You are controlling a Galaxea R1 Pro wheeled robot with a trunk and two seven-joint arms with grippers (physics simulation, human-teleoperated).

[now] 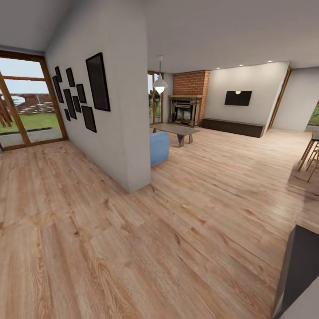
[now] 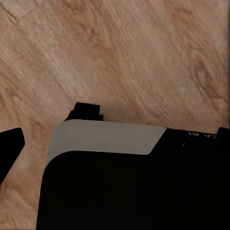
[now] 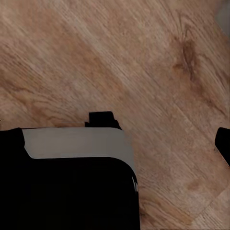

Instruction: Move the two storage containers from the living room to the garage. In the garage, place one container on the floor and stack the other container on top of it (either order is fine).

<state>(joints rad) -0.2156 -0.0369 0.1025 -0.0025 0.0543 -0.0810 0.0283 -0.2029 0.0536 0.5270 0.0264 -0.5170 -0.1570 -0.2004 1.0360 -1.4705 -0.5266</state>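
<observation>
The two storage containers are out of view. The living room lies ahead in the head view, with its brick fireplace (image 1: 191, 95), black TV (image 1: 238, 98) and low dark console (image 1: 232, 127) at the far wall. The garage and its floor are out of view. In the left wrist view my left gripper (image 2: 122, 129) hangs over light wood planks (image 2: 143, 57) and my dark base (image 2: 124, 191), its fingers far apart and empty. In the right wrist view my right gripper (image 3: 116, 129) hangs the same way, open and holding nothing.
A white partition wall (image 1: 119, 110) with black frames juts out at left of centre. Beyond its end are a blue chair (image 1: 158, 147) and a grey coffee table (image 1: 175, 130). Glass doors (image 1: 26, 102) stand far left. Wooden stools (image 1: 310, 155) and a dark panel (image 1: 301, 270) are at the right.
</observation>
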